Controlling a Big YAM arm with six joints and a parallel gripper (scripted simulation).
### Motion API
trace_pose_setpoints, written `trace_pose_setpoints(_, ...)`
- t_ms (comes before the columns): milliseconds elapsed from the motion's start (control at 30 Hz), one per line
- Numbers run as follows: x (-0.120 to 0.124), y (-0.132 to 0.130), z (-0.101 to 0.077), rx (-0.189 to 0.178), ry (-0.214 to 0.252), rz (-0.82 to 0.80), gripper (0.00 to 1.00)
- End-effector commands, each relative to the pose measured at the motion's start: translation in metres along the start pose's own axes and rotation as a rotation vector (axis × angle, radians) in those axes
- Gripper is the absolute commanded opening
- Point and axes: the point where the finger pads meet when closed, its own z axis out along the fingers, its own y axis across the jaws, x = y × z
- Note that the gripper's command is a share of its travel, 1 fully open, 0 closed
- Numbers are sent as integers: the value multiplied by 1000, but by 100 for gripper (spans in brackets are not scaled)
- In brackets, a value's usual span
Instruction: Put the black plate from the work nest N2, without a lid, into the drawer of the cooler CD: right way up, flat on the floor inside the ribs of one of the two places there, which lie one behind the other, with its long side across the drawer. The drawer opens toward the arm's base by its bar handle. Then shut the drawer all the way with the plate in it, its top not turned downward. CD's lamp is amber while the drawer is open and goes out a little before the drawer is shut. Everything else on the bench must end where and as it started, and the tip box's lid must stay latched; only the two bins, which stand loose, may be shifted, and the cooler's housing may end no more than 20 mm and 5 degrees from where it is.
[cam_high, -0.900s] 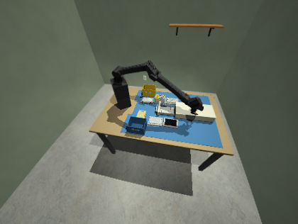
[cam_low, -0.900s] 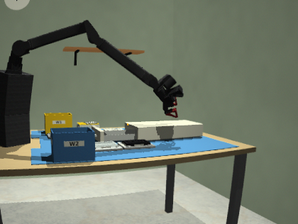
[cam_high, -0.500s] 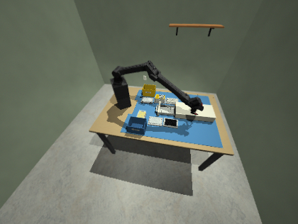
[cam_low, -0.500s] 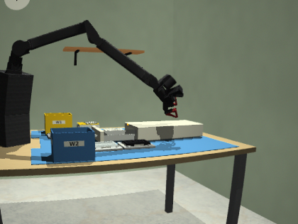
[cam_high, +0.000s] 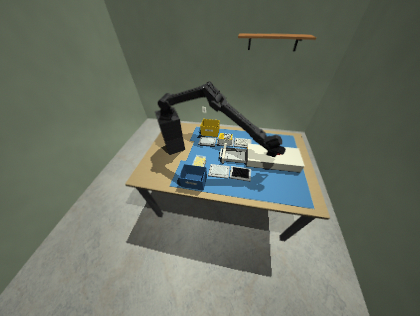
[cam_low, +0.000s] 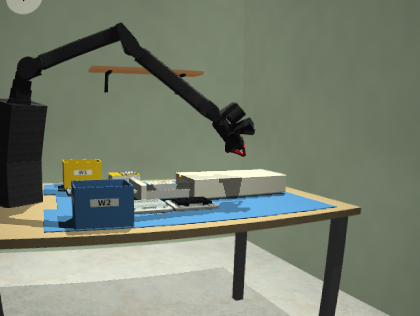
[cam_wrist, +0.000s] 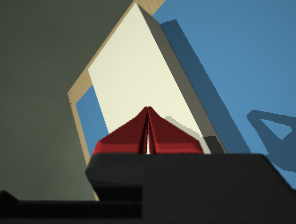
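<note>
A blue open-topped bin marked W2 (cam_low: 102, 202) is seen at the near edge of the blue bench mat (cam_low: 280, 204), with the flat black rectangular plate (cam_low: 192, 202) lying just beyond it in its nest, to the near side of the long cream box-shaped cooler housing (cam_low: 235, 182). The drawer (cam_high: 234, 156) appears drawn out of the cooler's end toward the arm's base, though its floor cannot be made out. Above the cooler's middle, the black arm's red-fingered gripper (cam_low: 239, 148) is held in the air with its fingers pressed together on nothing. The plate is left well apart from them, low and back toward the base. Trouble is judged likeliest on the way down: a closed gripper swung low across the cooler could nudge the housing or knock the neighbouring white plates (cam_high: 219, 171), and fingers not reopened would slide off the plate.
</note>
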Motion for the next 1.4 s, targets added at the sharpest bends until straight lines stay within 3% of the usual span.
trace_pose_setpoints(0, -53, 65, -27, -48, -74, -77, 0)
trace_pose_setpoints(33, -36, 60, -28, -14, -30, -80, 0)
trace_pose_setpoints(67, -20, 52, -28, -3, -9, -75, 0)
trace_pose_setpoints(200, -16, 53, -31, -6, -13, -76, 0)
trace_pose_setpoints(233, -28, 64, -37, 2, -19, -98, 0)
trace_pose_setpoints(267, -7, 52, -37, 36, 27, -103, 0)
trace_pose_setpoints(333, -1, 53, -43, 31, 18, -105, 0)
trace_pose_setpoints(400, 10, 52, -49, 75, 64, -132, 0)
trace_pose_setpoints(500, 16, 55, -58, 61, 39, -138, 0)
trace_pose_setpoints(533, 26, 51, -61, 95, 86, -149, 0)
trace_pose_setpoints(567, 30, 51, -65, 112, 103, -163, 0)
trace_pose_setpoints(667, 35, 53, -73, 99, 78, -168, 0)
trace_pose_setpoints(700, 45, 49, -77, 132, 125, -181, 0)
trace_pose_setpoints(767, 45, 49, -77, 132, 125, -181, 0)
trace_pose_setpoints(800, 22, 67, -82, 126, 96, -205, 0)
trace_pose_setpoints(833, 53, 48, -84, 150, 144, -196, 0)
trace_pose_setpoints(900, 55, 51, -89, 136, 119, -201, 0)
trace_pose_setpoints(967, 68, 46, -97, 186, 185, -231, 0)
trace_pose_setpoints(1100, 78, 47, -109, 172, 160, -234, 0)
trace_pose_setpoints(1167, 91, 42, -117, 221, 227, -266, 0)
trace_pose_setpoints(1333, 96, 44, -126, 208, 203, -270, 0)
trace_pose_setpoints(1367, 79, 57, -129, 217, 204, -292, 0)
